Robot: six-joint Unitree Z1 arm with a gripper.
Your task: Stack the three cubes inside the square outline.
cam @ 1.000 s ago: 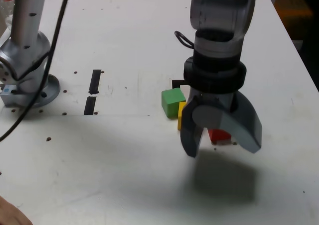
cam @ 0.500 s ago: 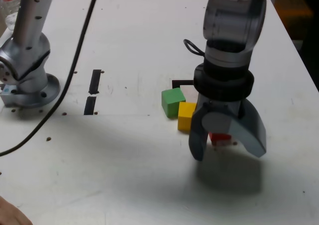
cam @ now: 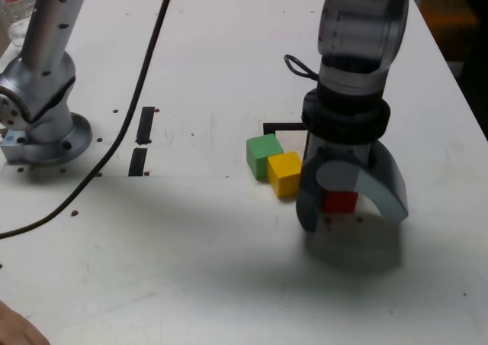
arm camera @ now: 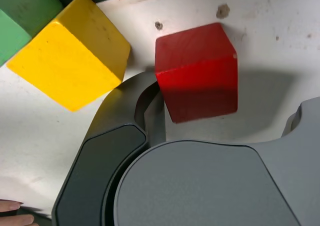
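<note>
Tool [cam: 349, 211] low over the surface [cam: 191, 269], jaws spread wide around the red cube [cam: 339, 201]; one jaw touches its edge in the wrist view, no grip. Yellow cube [cam: 284, 174] just left in the exterior view, touching green cube [cam: 263, 155] beyond. Black outline [cam: 284, 127] partly hidden behind the arm.

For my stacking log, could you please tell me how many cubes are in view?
3, none stacked. The green cube sits nearest the exterior view's left, the yellow cube is right beside it, and the red cube lies between the open jaws of the claw.
</note>
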